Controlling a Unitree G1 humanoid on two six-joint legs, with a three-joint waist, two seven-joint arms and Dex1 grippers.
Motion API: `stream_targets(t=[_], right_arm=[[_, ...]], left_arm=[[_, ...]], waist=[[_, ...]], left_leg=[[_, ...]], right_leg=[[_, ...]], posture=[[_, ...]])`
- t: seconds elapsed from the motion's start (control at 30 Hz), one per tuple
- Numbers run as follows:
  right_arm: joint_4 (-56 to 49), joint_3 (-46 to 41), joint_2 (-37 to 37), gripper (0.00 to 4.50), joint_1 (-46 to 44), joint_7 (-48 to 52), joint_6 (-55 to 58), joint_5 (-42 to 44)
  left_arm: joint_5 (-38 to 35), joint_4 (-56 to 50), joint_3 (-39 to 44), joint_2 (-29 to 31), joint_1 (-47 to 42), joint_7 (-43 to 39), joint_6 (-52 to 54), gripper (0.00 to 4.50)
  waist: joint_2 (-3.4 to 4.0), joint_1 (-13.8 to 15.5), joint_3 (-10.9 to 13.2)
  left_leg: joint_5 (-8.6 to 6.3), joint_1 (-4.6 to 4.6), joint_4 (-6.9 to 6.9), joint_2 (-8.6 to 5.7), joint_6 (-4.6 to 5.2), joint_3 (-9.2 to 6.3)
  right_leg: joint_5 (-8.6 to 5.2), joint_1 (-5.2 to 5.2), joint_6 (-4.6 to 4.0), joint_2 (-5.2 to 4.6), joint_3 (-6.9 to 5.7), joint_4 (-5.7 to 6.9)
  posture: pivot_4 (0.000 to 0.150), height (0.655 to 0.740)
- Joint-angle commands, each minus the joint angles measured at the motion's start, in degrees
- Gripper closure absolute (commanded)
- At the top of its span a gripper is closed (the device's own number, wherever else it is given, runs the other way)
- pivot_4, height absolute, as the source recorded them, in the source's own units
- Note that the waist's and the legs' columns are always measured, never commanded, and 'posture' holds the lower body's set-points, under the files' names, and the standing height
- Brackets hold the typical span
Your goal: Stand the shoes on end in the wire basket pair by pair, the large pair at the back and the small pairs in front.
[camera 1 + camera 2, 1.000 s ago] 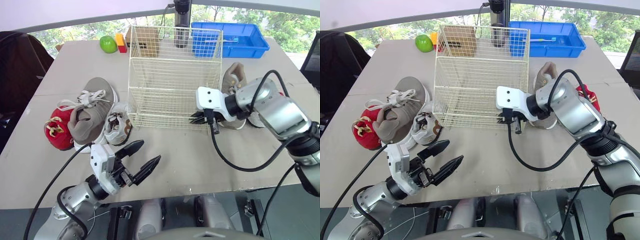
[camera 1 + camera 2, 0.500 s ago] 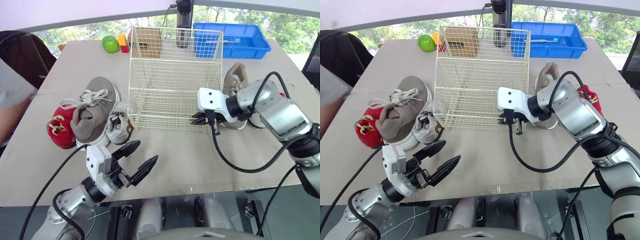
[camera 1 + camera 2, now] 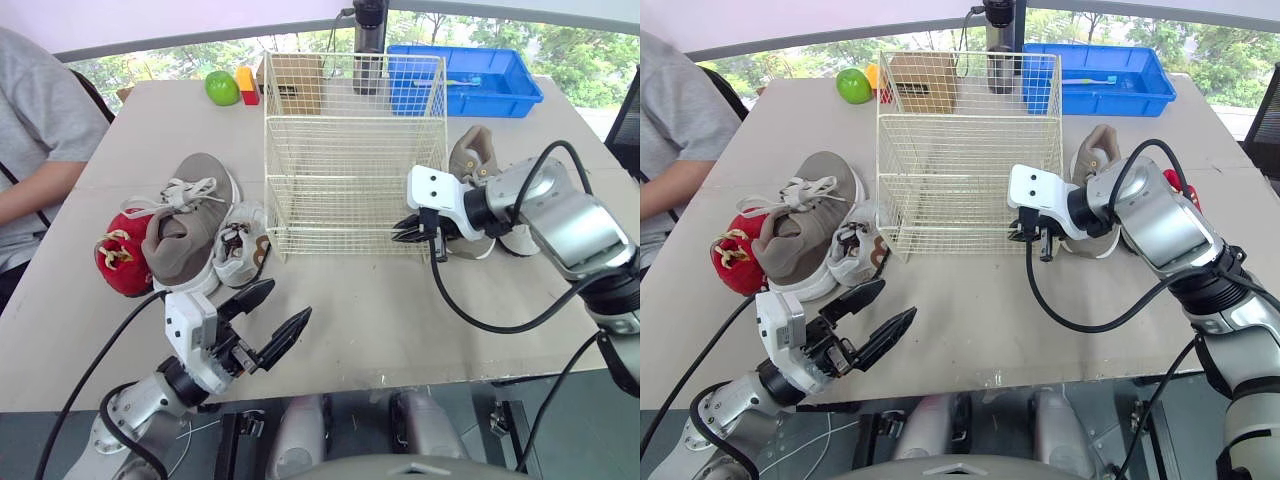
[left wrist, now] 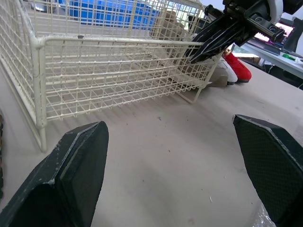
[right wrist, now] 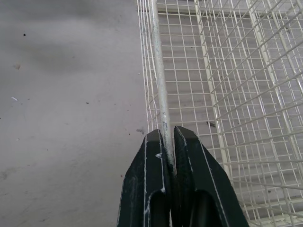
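Right claw (image 3: 402, 230) clamped on wire basket (image 3: 350, 170), front top rail near 5 o'clock corner | left claw (image 3: 288, 302) apart | I slide it slowly, level.

We read no text, label, brand, number or sign in these views. We cannot tell whether the grey shoe (image 3: 185, 225) or the cardboard box (image 3: 297, 75) carries print; their surfaces are too small to resolve.
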Motion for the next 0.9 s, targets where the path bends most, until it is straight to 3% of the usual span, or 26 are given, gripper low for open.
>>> stream_targets(t=[0.03, 0.3, 0.4, 0.5, 0.63, 0.8, 0.9], right_arm=[[0.5, -2.4, -0.3, 4.43, -0.8, -0.8, 0.1, -0.5], [-2.6, -3.0, 1.3, 4.43, 0.5, -1.2, -0.8, 1.0], [-2.7, -5.5, 3.5, 3.63, 1.1, -2.4, 0.5, 3.2], [-2.3, -7.1, 5.4, 2.12, 1.7, -5.1, 0.7, 3.5], [-2.1, -16.0, 8.4, 0.19, 8.7, -3.4, -13.1, 9.2], [-5.9, -25.0, 15.7, 0.05, 15.0, -3.7, -17.6, 21.6], [-7.5, -25.0, 17.7, 0.05, 16.8, -4.9, -17.5, 23.4]], left_arm=[[-0.9, -1.8, 1.4, 0.6, -0.2, -0.3, -0.8, 0.0], [-1.0, -2.0, 2.3, 0.1, 1.4, -0.1, -1.5, 0.0], [-1.3, -2.2, 2.9, -0.5, 2.1, 0.4, -1.8, 0.0], [-2.3, -2.3, 4.2, -1.7, 3.0, 1.5, -2.1, 0.0], [-4.6, -3.7, 8.7, -6.6, 4.8, 7.0, -4.1, 0.0], [-1.3, -5.4, 14.4, -11.0, 7.7, 14.6, -5.8, 0.0], [0.5, -5.7, 15.9, -11.8, 8.5, 17.9, -5.4, 0.0]], waist=[[0.0, 0.0, 0.0], [0.0, -0.1, 0.0], [0.0, -0.2, 0.0], [0.0, -0.1, 0.0], [-0.08, 0.1, 0.0], [-0.1, -0.2, 0.0], [-0.1, -0.2, 0.0]], left_leg=[[0.0, 0.0, 0.0, 0.0, 0.0, 0.0], [0.0, 0.01, 0.0, 0.01, 0.0, 0.0], [0.0, 0.01, 0.0, 0.01, 0.0, 0.01], [0.0, 0.01, -0.02, 0.01, 0.0, 0.0], [0.0, -0.01, -0.01, 0.01, 0.0, 0.0], [-0.01, 0.04, 0.0, -0.01, 0.02, -0.02], [-0.01, 0.09, 0.0, -0.01, 0.01, -0.02]], right_leg=[[0.0, 0.01, 0.0, 0.0, 0.0, 0.0], [0.0, 0.01, 0.0, 0.01, 0.0, 0.0], [0.0, 0.0, 0.0, 0.03, 0.01, 0.0], [0.0, 0.0, 0.0, 0.08, 0.01, 0.0], [0.0, 0.03, 0.01, 0.06, -0.02, -0.03], [0.0, 0.15, 0.04, 0.07, -0.04, -0.09], [0.0, 0.15, 0.03, 0.16, -0.04, 0.0]], posture=[[0.15, 0.74], [0.15, 0.74], [0.15, 0.74], [0.15, 0.74], [0.15, 0.74], [0.15, 0.74], [0.15, 0.74]])
